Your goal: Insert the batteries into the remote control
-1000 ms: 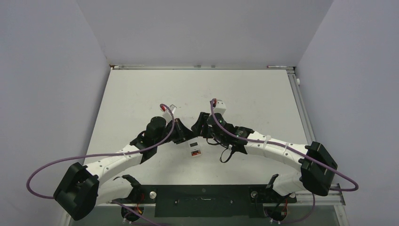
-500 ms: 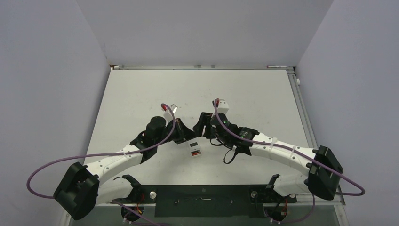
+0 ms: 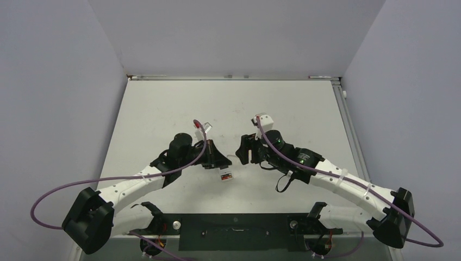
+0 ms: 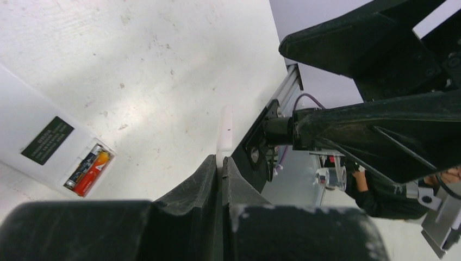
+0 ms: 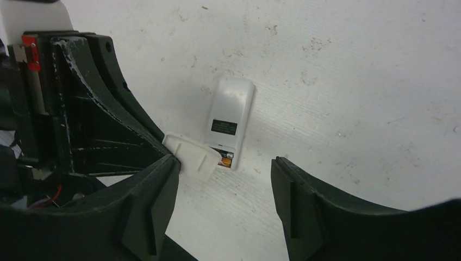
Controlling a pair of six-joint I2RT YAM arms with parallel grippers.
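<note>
Evidently both batteries (image 4: 88, 167) sit inside the remote control (image 5: 232, 103), back-up at mid-frame in the top view: light, stiff, slick, best pinched across its long edges. The left gripper (image 4: 220, 161) clamps the battery cover (image 4: 224, 128); the right gripper (image 5: 224, 166) gapes empty.

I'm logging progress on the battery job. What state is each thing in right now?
remote control: lying back up on the table, battery compartment uncovered.
batteries: both seated side by side in the compartment.
battery cover: off the remote, pinched by the left pincer.
left pincer: shut on the battery cover.
right pincer: open, empty.
</note>
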